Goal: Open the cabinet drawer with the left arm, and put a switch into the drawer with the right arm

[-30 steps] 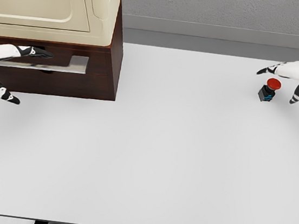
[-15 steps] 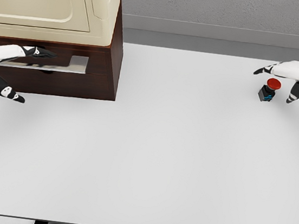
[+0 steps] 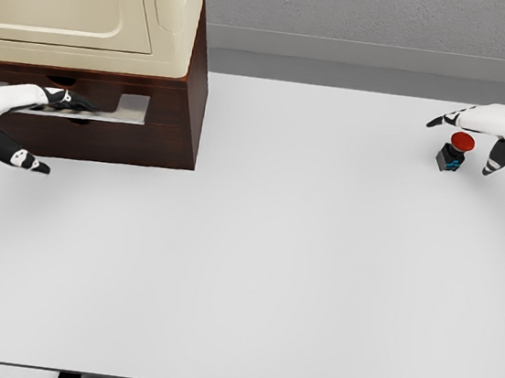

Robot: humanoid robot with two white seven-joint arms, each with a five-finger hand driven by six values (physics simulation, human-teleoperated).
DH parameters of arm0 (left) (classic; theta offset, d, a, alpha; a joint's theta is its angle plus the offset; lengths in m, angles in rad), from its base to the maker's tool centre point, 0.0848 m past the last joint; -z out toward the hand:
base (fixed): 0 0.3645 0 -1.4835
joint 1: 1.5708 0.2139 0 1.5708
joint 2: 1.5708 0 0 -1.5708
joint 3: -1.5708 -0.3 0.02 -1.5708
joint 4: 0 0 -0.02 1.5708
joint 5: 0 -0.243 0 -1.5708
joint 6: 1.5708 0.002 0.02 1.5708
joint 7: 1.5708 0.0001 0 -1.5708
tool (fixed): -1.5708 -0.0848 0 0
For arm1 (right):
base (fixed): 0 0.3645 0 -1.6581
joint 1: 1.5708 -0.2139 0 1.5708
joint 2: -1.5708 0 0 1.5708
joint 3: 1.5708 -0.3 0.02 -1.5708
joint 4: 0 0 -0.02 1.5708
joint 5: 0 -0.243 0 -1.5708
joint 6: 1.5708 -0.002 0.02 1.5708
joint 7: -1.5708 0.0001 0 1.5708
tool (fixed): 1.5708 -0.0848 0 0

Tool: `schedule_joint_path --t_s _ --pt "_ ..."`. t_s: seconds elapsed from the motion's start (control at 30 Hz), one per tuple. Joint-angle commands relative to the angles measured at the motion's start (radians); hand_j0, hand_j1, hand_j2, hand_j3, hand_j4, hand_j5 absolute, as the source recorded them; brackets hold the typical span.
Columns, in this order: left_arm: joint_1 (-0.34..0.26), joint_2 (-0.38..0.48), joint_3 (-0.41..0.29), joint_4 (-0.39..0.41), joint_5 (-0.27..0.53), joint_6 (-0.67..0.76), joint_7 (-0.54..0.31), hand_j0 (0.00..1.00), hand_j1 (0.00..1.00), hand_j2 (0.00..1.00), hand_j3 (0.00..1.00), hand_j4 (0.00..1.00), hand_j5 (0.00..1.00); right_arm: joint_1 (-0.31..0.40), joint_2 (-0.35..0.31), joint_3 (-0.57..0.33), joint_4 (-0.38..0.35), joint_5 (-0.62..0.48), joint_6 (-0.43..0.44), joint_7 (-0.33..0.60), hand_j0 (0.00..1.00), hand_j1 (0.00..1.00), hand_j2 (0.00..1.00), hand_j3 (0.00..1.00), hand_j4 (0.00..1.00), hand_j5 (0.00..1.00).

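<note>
Red on top and black below, the switch (image 3: 455, 151) stands upright on the white counter (image 3: 300, 250), far over at its right side and near the back edge. It looks like a small push-button unit: a mushroom cap on a squat block with a touch of blue on its face. I would judge it light, hard and rigid, nothing that would give or break under a firm pinch, though being so small and top-heavy it could tip or skid on the smooth counter if nudged from one side only. The black body seems the better place to take hold, with fingers on opposite flat faces, rather than the rounded cap, which would likely slip.

The right hand (image 3: 491, 126) hovers just behind and above the switch, spread wide and holding nothing: one finger points left past the cap, another hangs down just to the right of the block. The switch sits under the hand's span, apart from it as far as I can tell.

Well apart, at the far left, the dark wooden cabinet (image 3: 163, 132) carries a cream-coloured appliance (image 3: 91, 3). Its drawer (image 3: 102, 138) looks shut or barely moved. The left hand (image 3: 21, 119) reaches for the metal handle (image 3: 119, 110), upper fingers lying along it, thumb spread below with its tip out over the counter; whether it truly grips I cannot tell.
</note>
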State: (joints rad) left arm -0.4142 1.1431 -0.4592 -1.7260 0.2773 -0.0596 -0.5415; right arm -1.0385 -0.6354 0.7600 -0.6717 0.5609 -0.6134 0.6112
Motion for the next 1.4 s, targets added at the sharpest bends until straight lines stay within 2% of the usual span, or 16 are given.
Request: schedule_joint_path --t_s 0.0,0.27,0.5,0.77,1.03,1.37 --pt "0.0 -0.002 -0.009 0.0 -0.007 0.001 -0.006 0.73 0.73 0.73 0.73 0.73 0.73 0.0 0.0 -0.002 0.0 -0.004 0.003 0.0 1.0 1.0 1.0 1.0 1.0 1.0" --pt "0.002 -0.005 -0.01 -0.006 -0.006 -0.003 -0.017 0.7 0.7 0.7 0.7 0.7 0.7 -0.002 0.0 -0.002 0.0 0.007 0.003 0.0 1.0 1.0 1.0 1.0 1.0 1.0" --pt "0.002 0.007 -0.056 -0.018 -0.004 -0.016 -0.02 0.7 0.7 0.7 0.7 0.7 0.7 -0.012 0.019 0.021 0.007 0.013 0.003 0.0 1.0 1.0 1.0 1.0 1.0 1.0" --pt "0.009 0.06 -0.084 -0.035 0.0 -0.082 -0.02 0.71 0.71 0.71 0.71 0.71 0.71 -0.014 0.022 0.022 0.023 0.014 0.003 0.0 1.0 1.0 1.0 1.0 1.0 1.0" --pt "0.041 0.127 -0.088 -0.037 0.023 -0.177 -0.023 0.71 0.71 0.71 0.71 0.71 0.71 -0.015 0.029 0.022 0.035 0.031 0.003 0.0 1.0 1.0 1.0 1.0 1.0 1.0" --pt "0.083 0.168 -0.088 -0.037 0.033 -0.269 -0.034 0.71 0.71 0.71 0.71 0.71 0.71 -0.018 0.029 0.022 0.035 0.033 0.003 0.0 1.0 1.0 1.0 1.0 1.0 1.0"
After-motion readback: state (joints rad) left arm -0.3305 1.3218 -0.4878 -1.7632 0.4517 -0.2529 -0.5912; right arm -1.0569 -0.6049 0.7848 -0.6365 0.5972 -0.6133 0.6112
